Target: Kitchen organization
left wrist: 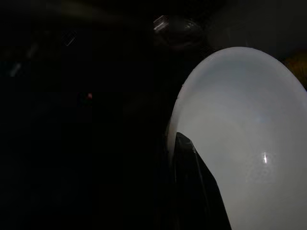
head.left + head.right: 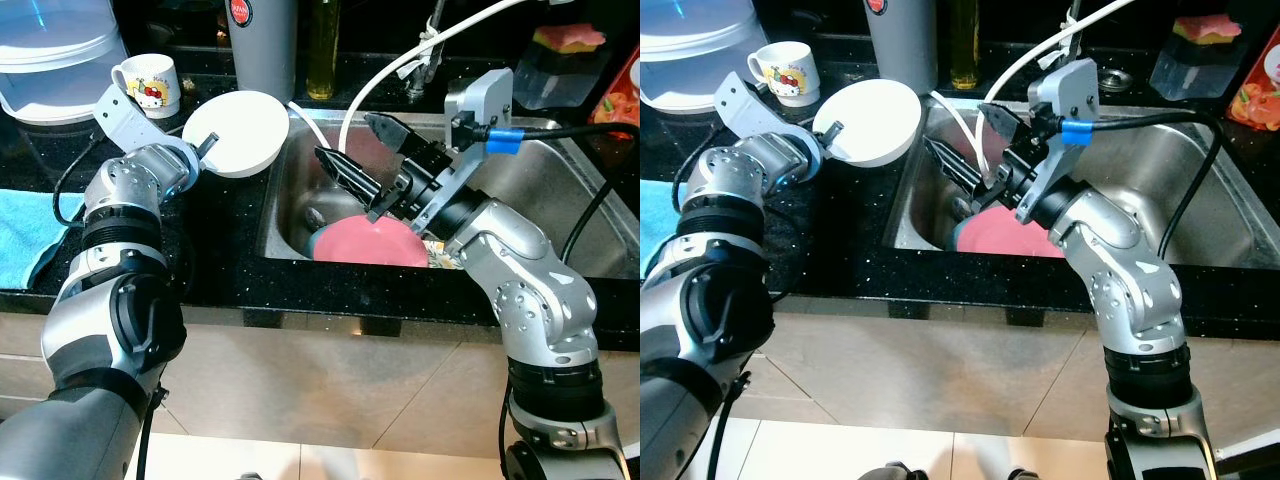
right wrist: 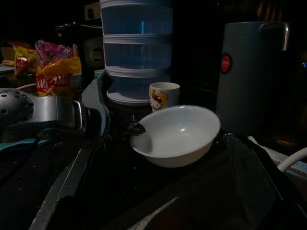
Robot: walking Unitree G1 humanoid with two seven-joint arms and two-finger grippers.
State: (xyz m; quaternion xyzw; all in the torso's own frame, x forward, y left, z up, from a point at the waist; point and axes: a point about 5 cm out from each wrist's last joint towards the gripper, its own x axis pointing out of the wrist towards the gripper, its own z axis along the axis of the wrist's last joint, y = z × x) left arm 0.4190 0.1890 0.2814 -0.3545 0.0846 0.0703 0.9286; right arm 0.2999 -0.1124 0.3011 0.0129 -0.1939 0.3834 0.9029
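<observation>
While the left end effector (image 2: 207, 150) was clamped on the rim of the white bowl (image 2: 240, 130), held over the bench (image 2: 215, 250) beside the sink (image 2: 560, 190), the right end effector (image 2: 360, 150) hung spread above a pink plate (image 2: 365, 243), both dishes probably stiff, slick, breakable, best pinched at the rim.

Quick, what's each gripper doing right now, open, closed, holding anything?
Left gripper: shut on the white bowl's rim, held at the sink's left edge.
Right gripper: open, holding nothing, above the pink plate.
</observation>
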